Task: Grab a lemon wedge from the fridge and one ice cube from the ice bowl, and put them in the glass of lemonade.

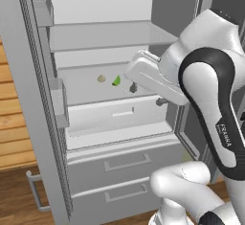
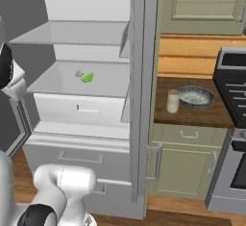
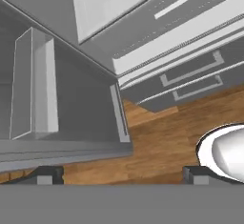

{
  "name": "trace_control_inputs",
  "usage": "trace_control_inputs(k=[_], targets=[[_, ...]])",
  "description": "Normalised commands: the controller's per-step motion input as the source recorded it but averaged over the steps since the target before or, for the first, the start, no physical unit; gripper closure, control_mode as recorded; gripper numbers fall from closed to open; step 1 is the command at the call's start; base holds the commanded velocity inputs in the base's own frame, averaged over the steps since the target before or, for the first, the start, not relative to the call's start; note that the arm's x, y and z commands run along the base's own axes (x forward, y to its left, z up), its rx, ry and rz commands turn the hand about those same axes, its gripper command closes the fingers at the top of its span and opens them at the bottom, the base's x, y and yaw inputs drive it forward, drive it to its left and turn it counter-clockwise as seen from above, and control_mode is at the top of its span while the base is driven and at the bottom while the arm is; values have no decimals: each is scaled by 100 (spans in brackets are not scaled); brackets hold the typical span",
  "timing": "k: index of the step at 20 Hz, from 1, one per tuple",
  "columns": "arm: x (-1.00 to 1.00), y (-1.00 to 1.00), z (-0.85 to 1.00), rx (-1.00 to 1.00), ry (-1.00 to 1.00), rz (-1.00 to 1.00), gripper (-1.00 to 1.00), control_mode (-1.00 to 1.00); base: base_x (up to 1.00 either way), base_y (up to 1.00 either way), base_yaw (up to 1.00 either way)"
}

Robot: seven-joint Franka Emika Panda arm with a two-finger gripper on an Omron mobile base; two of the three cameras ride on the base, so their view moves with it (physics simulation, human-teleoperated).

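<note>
Hanging in front of the open fridge (image 1: 110, 32), the hand (image 3: 119, 176) has its two fingers spread wide and holds nothing. Just past the hand, the lemon wedge (image 1: 116, 80) lies on a fridge shelf (image 1: 86, 86), beside a small tan lump (image 1: 101, 78).

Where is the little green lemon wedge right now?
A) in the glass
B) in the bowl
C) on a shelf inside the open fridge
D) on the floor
C: the lemon wedge lies on a shelf in the open fridge, beside a small tan thing; the glass and bowl stand apart on the counter.
</note>
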Motion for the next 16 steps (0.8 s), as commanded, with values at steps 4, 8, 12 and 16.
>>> trace_control_inputs(k=[4, 8, 12, 16], targets=[[-10, -82, 0, -54, -12, 0, -100, -100, 0, 0, 0], [0, -81, -15, -31, -23, 2, -100, -100, 0, 0, 0], [64, -27, -60, 0, -21, 24, -100, -100, 0, 0, 0], [79, -25, -72, 0, -28, 23, -100, -100, 0, 0, 0]])
